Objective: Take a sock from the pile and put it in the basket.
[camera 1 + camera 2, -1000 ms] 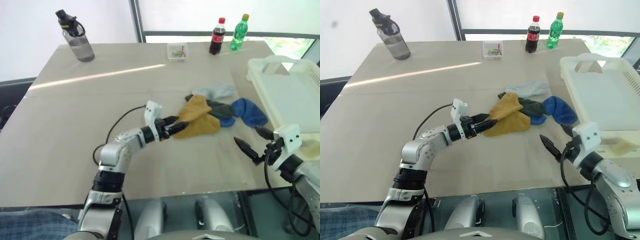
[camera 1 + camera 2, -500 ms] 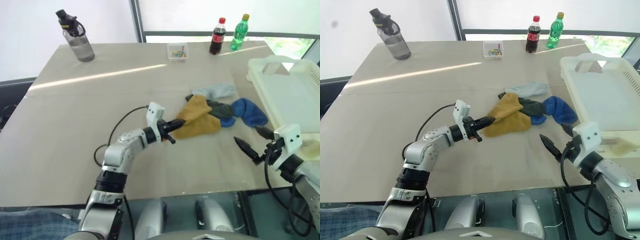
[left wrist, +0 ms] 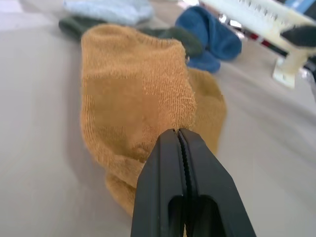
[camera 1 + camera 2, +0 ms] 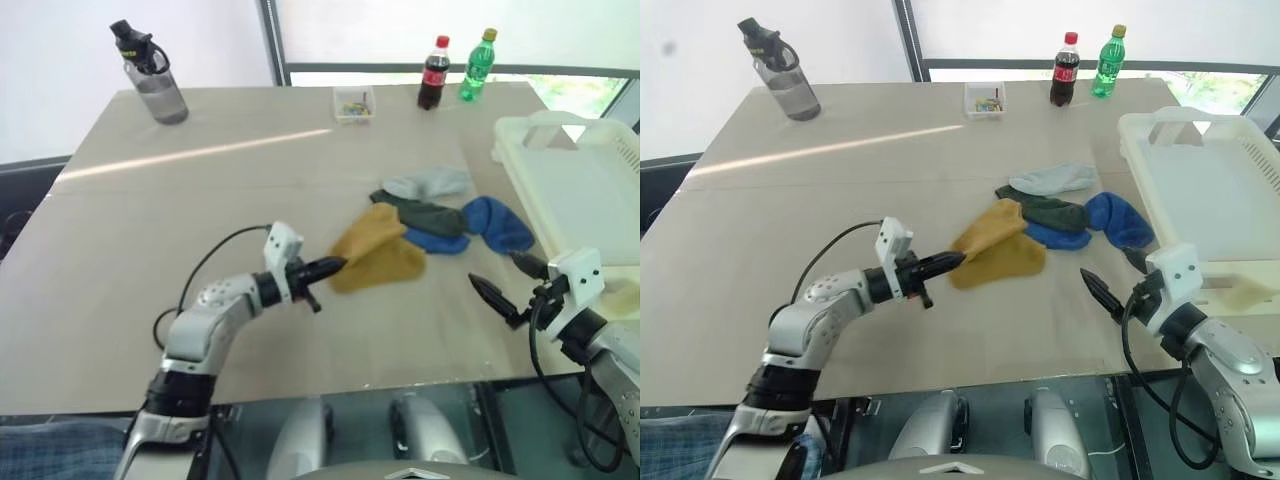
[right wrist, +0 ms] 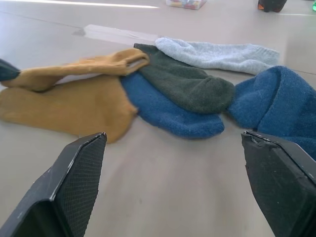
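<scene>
The mustard-yellow sock (image 4: 375,255) lies on the table at the left end of the pile (image 4: 440,215) of blue, dark green and light grey socks. My left gripper (image 4: 335,266) is shut on the sock's near edge; in the left wrist view its black fingers (image 3: 180,182) pinch the yellow fabric (image 3: 133,98). The cream-white basket (image 4: 575,185) stands at the right edge of the table. My right gripper (image 4: 510,280) hovers open in front of the basket, right of the pile, holding nothing; its wrist view shows the fingertips (image 5: 79,173) wide apart before the socks.
A grey water bottle (image 4: 155,75) stands at the far left corner. A small clear box (image 4: 355,102), a cola bottle (image 4: 433,75) and a green bottle (image 4: 477,65) line the far edge. Bare tabletop (image 4: 150,230) lies left of the pile.
My left gripper closed on the yellow sock's edge and pulled it left and toward me, away from the other socks. The right gripper stayed put.
</scene>
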